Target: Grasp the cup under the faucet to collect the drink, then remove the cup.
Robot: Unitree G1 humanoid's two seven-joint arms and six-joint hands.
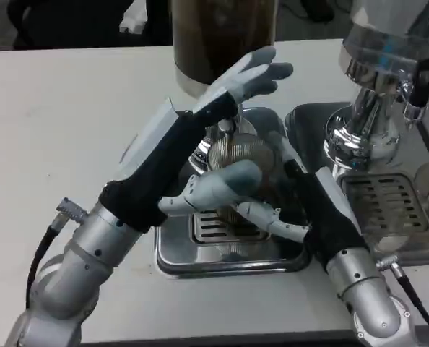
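The cup stands on the drip tray under the faucet, toward the counter's near edge. The right robot hand reaches around it, still open. The left robot hand hovers above, fingers spread, holding nothing.

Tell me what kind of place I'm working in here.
Probably a drink-serving station, like a café counter or a demo bench. A dispenser of dark liquid stands over a steel drip tray, a second chrome dispenser has its own grated tray, and both hands meet at a ribbed cup.
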